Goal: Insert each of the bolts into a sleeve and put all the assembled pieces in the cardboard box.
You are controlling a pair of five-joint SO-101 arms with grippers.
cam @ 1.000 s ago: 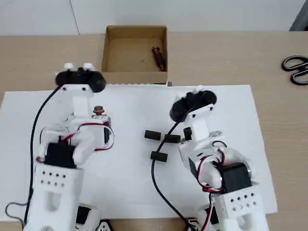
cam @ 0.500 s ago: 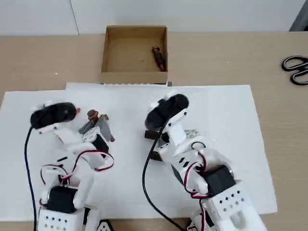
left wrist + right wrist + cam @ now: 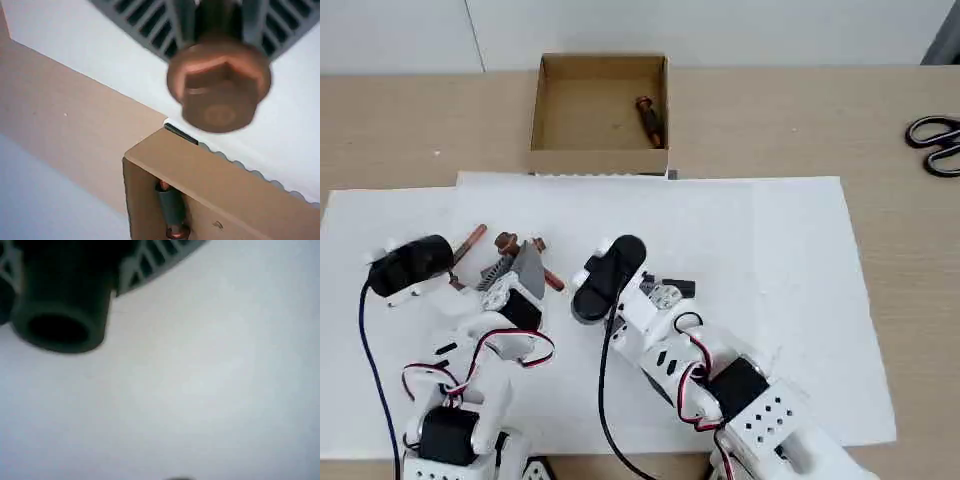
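My left gripper (image 3: pixel 508 258) is shut on a copper bolt (image 3: pixel 506 243) at the back left of the white paper. In the left wrist view the bolt's hex head (image 3: pixel 218 82) sticks out from between the grey fingers (image 3: pixel 145 20), facing the cardboard box (image 3: pixel 210 175). My right gripper (image 3: pixel 665 291) is shut on a black sleeve (image 3: pixel 678 288) near the paper's middle. In the right wrist view the sleeve (image 3: pixel 60 315) shows its open bore just above the paper. The cardboard box (image 3: pixel 535 110) stands at the back with one assembled piece (image 3: pixel 649 118) inside.
Two loose bolts lie beside my left gripper, one (image 3: pixel 470 241) on its left and one (image 3: pixel 552 280) on its right. Scissors (image 3: pixel 935 143) lie at the table's far right edge. The white paper (image 3: pixel 790 260) has free room on its right half.
Both arms swung left and drew back toward the table's front. The left gripper carried its bolt along. The right gripper came over the sleeves and now holds one.
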